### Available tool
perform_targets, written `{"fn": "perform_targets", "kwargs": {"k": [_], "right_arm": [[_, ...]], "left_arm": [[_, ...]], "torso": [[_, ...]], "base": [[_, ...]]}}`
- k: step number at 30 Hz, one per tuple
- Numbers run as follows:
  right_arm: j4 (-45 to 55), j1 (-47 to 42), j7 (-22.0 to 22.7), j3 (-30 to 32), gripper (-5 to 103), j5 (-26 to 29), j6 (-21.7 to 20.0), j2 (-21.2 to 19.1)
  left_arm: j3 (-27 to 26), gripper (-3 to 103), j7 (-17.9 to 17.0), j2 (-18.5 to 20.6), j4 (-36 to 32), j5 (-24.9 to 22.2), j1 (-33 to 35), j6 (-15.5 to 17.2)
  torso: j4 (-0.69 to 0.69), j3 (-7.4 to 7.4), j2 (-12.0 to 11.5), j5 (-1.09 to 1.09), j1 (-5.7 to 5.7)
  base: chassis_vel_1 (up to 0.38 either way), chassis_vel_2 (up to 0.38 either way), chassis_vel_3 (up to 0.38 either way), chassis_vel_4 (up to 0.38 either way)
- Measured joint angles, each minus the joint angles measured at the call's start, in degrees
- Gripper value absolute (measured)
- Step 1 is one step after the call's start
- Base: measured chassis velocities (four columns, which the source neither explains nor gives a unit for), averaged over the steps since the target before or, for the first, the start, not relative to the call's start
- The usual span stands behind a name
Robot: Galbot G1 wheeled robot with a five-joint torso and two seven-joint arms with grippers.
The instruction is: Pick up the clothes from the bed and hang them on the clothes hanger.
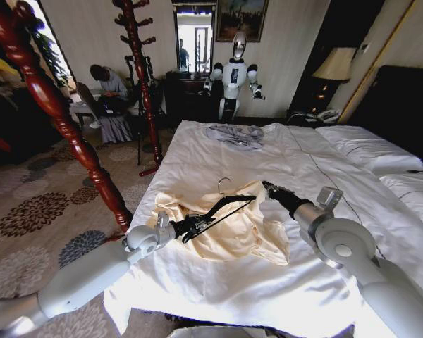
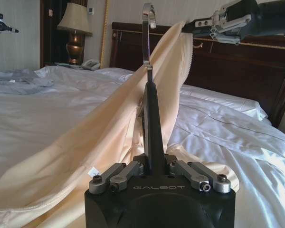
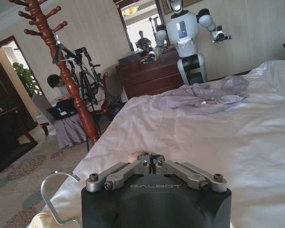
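Observation:
The cream-yellow clothes (image 1: 229, 236) lie rumpled on the white bed (image 1: 218, 289) near its foot. On top of them is the black clothes hanger (image 1: 222, 206), its silver hook (image 1: 224, 186) pointing away from me. My left gripper (image 1: 185, 227) is shut on the hanger's lower end; the left wrist view has the hanger (image 2: 153, 128) rising straight out of the closed fingers. My right gripper (image 1: 266, 187) is shut on an edge of the clothes, and in the left wrist view that gripper (image 2: 199, 23) holds the fabric (image 2: 128, 123) lifted beside the hook.
A grey-blue garment (image 1: 234, 134) lies farther up the bed. A reddish wooden coat stand (image 1: 56, 105) rises close at the left, with a second one (image 1: 142, 77) behind it. A white humanoid robot (image 1: 234, 74) stands by the dresser. Pillows (image 1: 366, 148) lie at the right.

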Motion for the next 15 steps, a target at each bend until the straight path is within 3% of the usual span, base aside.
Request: {"fn": "perform_targets", "kwargs": {"k": [6,15], "right_arm": [[1.7,1.1,1.6,2.2,0,5.2,0.5,-0.1],[1.8,-1.0,1.7,3.0,0,4.6,0.5,0.8]], "left_arm": [[3.4,18,-1.2,-1.3,1.2,-0.2,-2.5,0.0],[2.2,18,-4.0,-4.2,0.2,-4.7,-5.1,0.5]], "torso": [[0.01,0.0,0.0,0.0,0.0],[-0.01,0.0,0.0,0.0,0.0]], "base": [[0.0,0.0,0.0,0.0],[0.0,0.0,0.0,0.0]]}}
